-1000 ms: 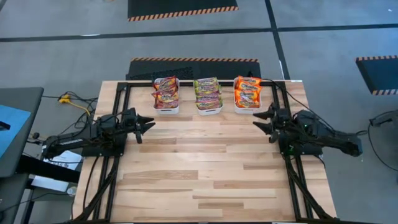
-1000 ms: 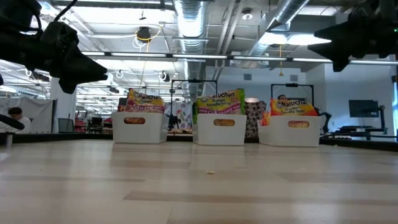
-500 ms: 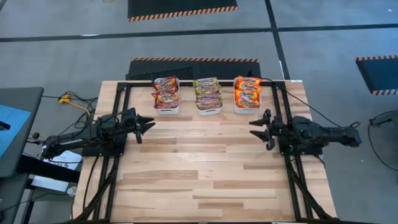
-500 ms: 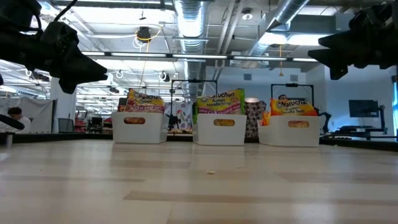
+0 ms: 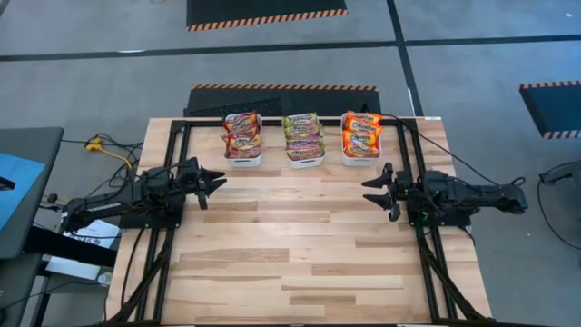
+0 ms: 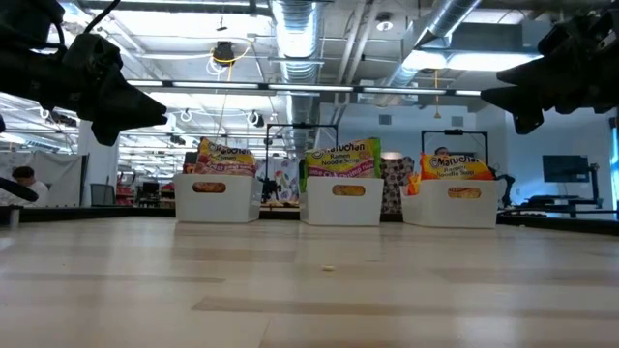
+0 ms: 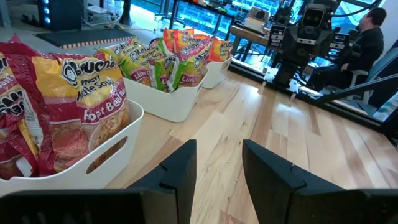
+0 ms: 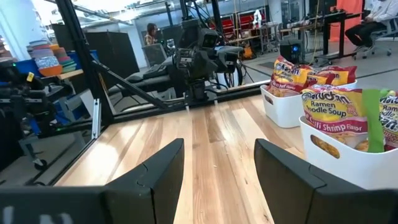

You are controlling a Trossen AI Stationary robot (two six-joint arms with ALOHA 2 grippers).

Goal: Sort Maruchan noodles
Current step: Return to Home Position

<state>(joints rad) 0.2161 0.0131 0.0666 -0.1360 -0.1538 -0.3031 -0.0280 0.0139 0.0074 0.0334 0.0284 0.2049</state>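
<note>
Right gripper (image 5: 370, 191) has moved down and back from the white bins (image 5: 305, 163), jaws spread, empty. Left gripper (image 5: 218, 181) is unmoved, jaws spread. All Maruchan noodles (image 5: 303, 136) lie binned by colour. Sorting judged complete.

Grey concrete floor (image 5: 472, 77) with orange-striped black mats (image 5: 263, 9), silver ceiling ducts (image 6: 298, 34) and bright strip lights (image 6: 184, 19) overhead.
</note>
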